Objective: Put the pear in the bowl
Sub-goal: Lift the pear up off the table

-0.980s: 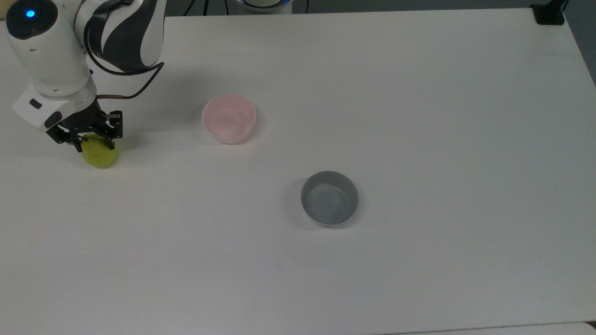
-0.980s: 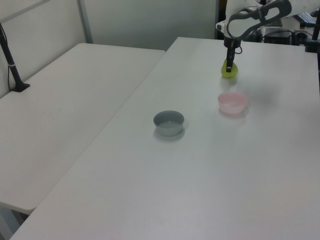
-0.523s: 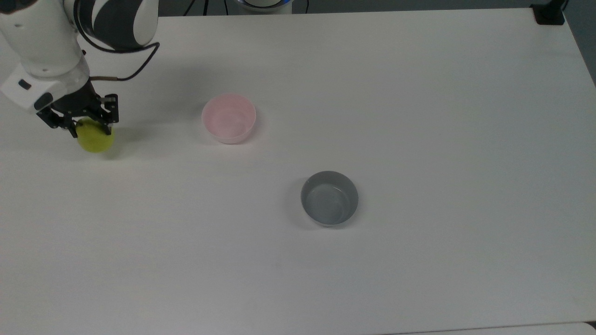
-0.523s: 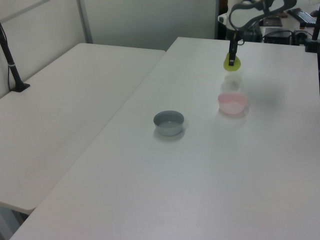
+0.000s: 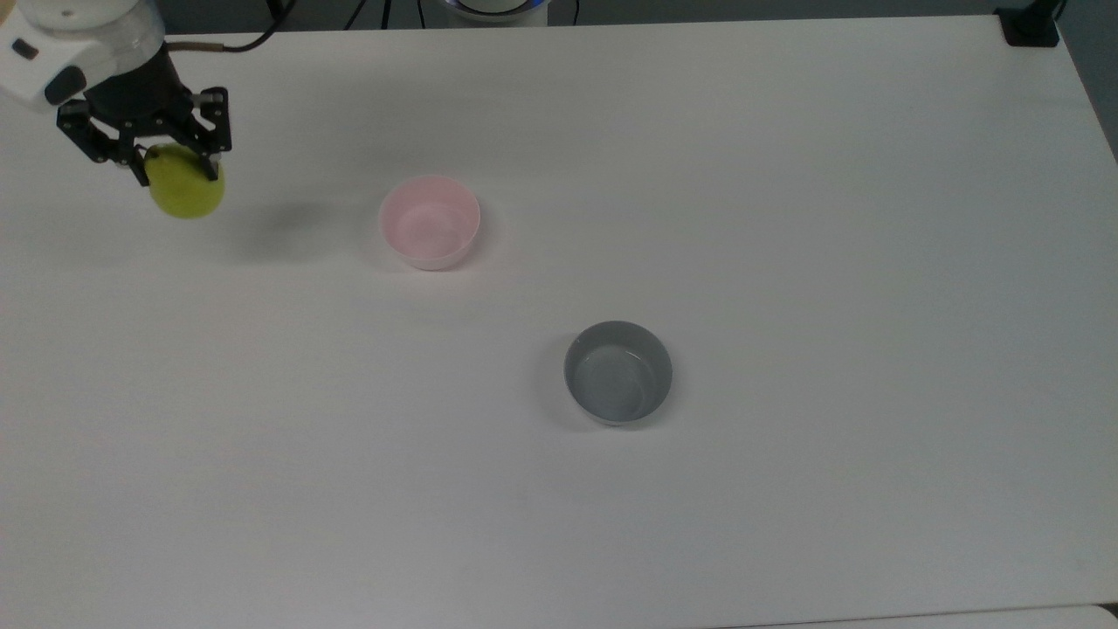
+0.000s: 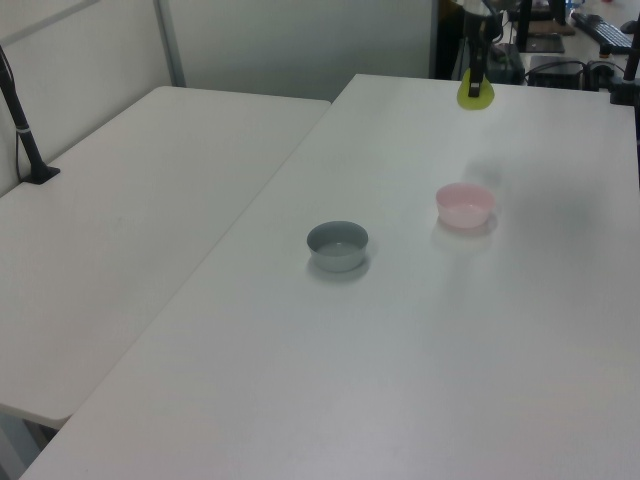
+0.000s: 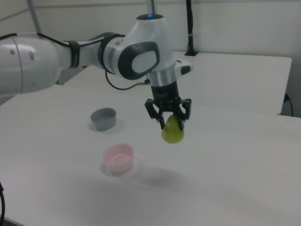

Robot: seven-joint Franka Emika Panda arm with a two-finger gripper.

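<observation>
The white-and-black robot arm (image 7: 94, 56) is reaching out over the white table (image 5: 786, 218), its wrist pointing straight down. The black two-finger gripper (image 7: 168, 118) is pinching the rounded yellow-green pear (image 7: 173, 131), apparently by its upper part, holding it clear above the table's far-left corner in the top view. The pale pink plastic bowl (image 5: 429, 221) is sitting near, apart from it.

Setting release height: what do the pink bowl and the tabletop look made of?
The pink bowl: likely plastic, with a thin wall, smooth and faintly glossy inside. The tabletop: smooth matte white, probably laminate; it shows soft shadows and no sharp reflections.
</observation>
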